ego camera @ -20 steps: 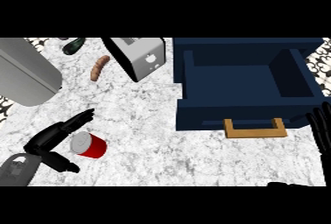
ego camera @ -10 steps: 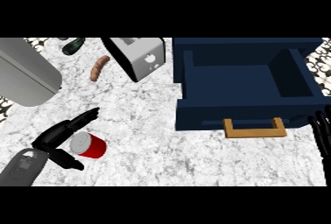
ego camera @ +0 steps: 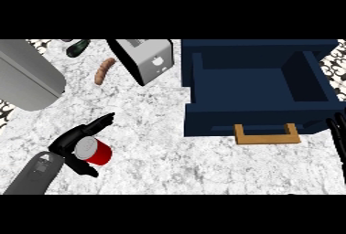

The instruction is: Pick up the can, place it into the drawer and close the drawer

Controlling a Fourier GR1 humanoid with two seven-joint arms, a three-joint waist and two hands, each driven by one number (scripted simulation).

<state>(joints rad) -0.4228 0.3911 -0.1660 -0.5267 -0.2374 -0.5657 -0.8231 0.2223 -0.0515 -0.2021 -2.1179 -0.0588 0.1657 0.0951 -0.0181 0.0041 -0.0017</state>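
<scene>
A red can [ego camera: 96,153] with a grey top stands on the marble counter at the lower left. My left hand [ego camera: 67,142] is against its left side: straight fingers [ego camera: 101,122] point up and right past the can, and the thumb [ego camera: 85,169] lies below it. The can sits in the gap between thumb and fingers. The navy drawer [ego camera: 202,119] stands pulled open at the right, with a wooden handle [ego camera: 267,135] on its front. My right hand [ego camera: 336,133] rests at the right edge beside the drawer front, fingers up.
A silver toaster [ego camera: 143,57] stands at the top centre, with a sausage [ego camera: 103,72] and a dark bottle [ego camera: 77,47] to its left. A large grey metal vessel [ego camera: 25,73] fills the upper left. Bare marble lies between the can and the drawer.
My left hand has shifted a little right and closed in on the can, which now sits between thumb and fingers. The can and the drawer have not moved.
</scene>
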